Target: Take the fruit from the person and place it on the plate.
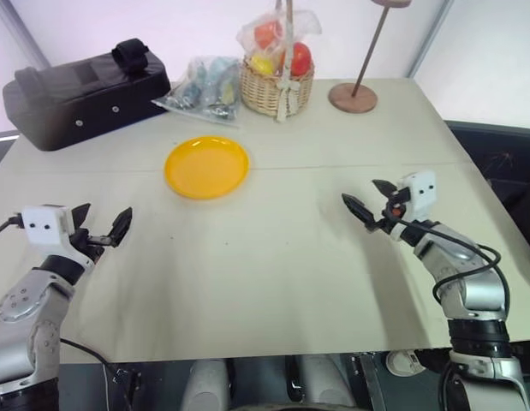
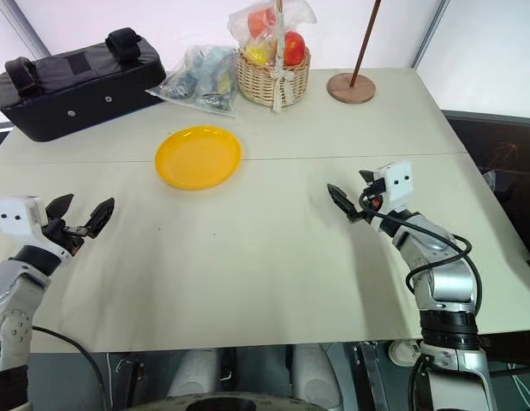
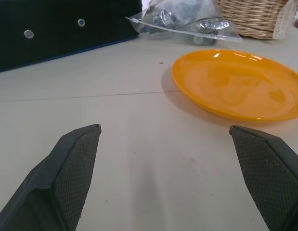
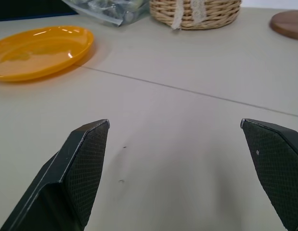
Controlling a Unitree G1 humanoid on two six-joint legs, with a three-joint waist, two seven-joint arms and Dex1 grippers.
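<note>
The orange-yellow plate point(image 1: 206, 167) lies bare on the beige table, toward the far left of centre. My left gripper point(image 1: 104, 216) hovers low over the table's near left, open, nothing between its fingers; the plate point(image 3: 240, 86) lies ahead of it and to its right. My right gripper point(image 1: 360, 191) hovers over the near right, open and empty too, angled toward the plate point(image 4: 38, 48). The person is out of view.
Along the far edge stand a black case point(image 1: 85, 90), a clear plastic bag point(image 1: 205, 86), a wicker basket point(image 1: 277, 86) of wrapped fruits, and a round wooden stand base point(image 1: 353, 97) with a thin pole. The table's front edge point(image 1: 247, 355) runs just before me.
</note>
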